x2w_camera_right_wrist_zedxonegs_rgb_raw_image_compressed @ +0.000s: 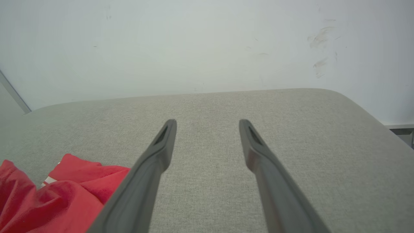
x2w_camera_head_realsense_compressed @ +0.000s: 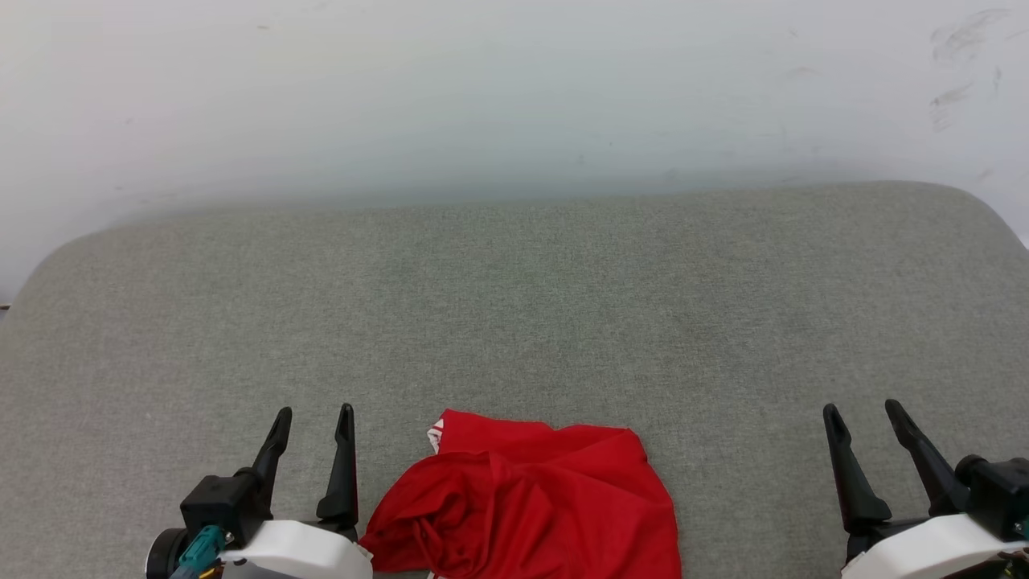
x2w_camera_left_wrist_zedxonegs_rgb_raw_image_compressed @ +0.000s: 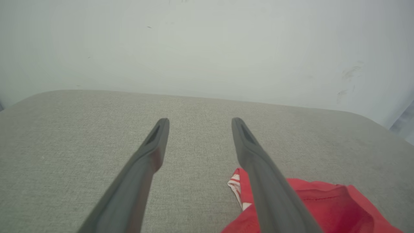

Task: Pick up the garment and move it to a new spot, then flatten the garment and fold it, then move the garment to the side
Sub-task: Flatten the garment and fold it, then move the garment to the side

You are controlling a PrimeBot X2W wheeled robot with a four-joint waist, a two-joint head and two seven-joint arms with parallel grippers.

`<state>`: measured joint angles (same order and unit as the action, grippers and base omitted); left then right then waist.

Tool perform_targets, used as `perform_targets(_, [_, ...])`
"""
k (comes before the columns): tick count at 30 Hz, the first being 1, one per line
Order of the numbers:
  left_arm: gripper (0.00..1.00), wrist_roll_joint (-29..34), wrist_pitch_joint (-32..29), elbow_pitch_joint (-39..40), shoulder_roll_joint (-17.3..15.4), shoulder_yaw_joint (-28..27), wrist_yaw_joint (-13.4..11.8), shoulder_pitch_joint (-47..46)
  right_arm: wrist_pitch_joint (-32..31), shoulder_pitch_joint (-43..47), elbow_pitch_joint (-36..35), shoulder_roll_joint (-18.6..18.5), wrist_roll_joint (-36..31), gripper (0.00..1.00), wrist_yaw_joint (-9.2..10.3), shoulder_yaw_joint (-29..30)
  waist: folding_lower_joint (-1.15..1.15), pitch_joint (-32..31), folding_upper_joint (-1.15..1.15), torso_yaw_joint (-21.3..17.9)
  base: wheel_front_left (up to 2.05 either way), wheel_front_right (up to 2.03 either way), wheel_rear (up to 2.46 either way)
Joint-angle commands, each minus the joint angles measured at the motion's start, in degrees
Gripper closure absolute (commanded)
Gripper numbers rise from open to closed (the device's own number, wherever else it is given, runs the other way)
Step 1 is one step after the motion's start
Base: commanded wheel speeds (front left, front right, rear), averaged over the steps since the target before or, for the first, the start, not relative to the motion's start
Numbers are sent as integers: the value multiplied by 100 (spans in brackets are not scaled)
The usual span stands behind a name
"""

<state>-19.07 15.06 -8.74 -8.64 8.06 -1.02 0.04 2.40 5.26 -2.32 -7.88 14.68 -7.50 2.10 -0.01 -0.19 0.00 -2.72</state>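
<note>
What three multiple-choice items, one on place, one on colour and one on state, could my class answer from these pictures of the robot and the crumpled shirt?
1. Where does the garment lie on the grey cushion?
A. at the near edge, between the left gripper and the right gripper
B. against the far wall
C. beyond the right gripper

2. What colour is most of the garment?
A. blue
B. red
C. black

3. How do the two grippers stand?
A. both shut on the garment
B. one open, one shut
C. both open, holding nothing

Answers:
1 A: the head view shows it low in the middle, nearer the left gripper.
2 B: red cloth, with a bit of striped trim.
3 C: in its wrist view each gripper is spread, with bare cushion in the gap.
</note>
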Motion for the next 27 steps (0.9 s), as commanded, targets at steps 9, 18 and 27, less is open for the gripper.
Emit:
perform_targets(9, [0, 130, 11, 30, 48, -103, 48, 31, -383, 278, -394, 126, -118, 0, 3, 108, 1, 27, 0, 15, 0, 0, 0])
perform_targets(18, [0, 209, 11, 76, 138, -186, 127, -147, -1187, 158, -133, 11, 1034, 0, 4, 456, 1, 147, 0, 205, 0, 0, 0])
perform_targets(27, [0, 290, 11, 179, 301, -257, 219, -316, -3076, -19, 606, -638, 2608, 0, 3, 255, 1, 349, 0, 622, 0, 0, 0])
